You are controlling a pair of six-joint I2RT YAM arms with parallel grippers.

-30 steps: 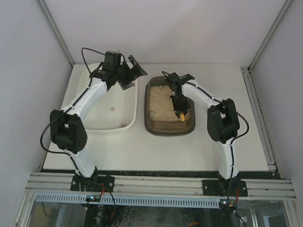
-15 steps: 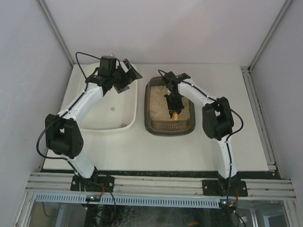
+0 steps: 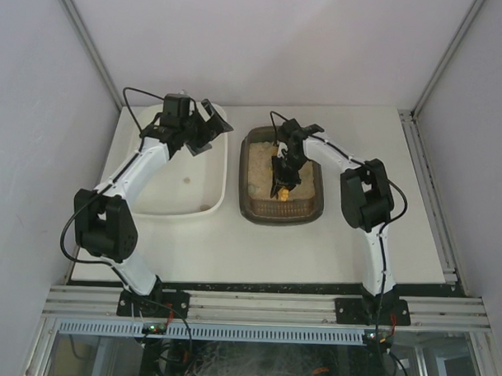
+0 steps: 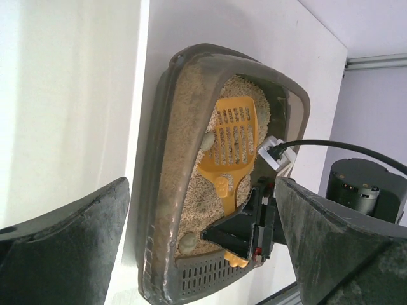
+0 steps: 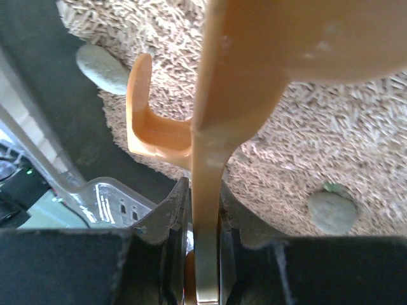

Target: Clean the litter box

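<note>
right arm has shifted the scoop (image 4: 232, 136) leftward inside the litter box (image 3: 318, 208). right gripper (image 5: 205, 210) is clamped on its handle. blade runs along the box's length, with a clump (image 4: 207, 141) touching its tub-side edge. left gripper (image 3: 206, 126) is wide open and empty.

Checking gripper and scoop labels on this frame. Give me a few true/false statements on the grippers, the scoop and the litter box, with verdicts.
1. The right gripper is shut on the yellow scoop by its handle. True.
2. The left gripper is clamped on the rim of the litter box. False: its jaws are open and hold nothing, and it hangs over the white tub.
3. The head of the yellow scoop is over the white tub. False: it is inside the litter box, over the litter.
4. Grey-green lumps lie on the litter. True.
</note>
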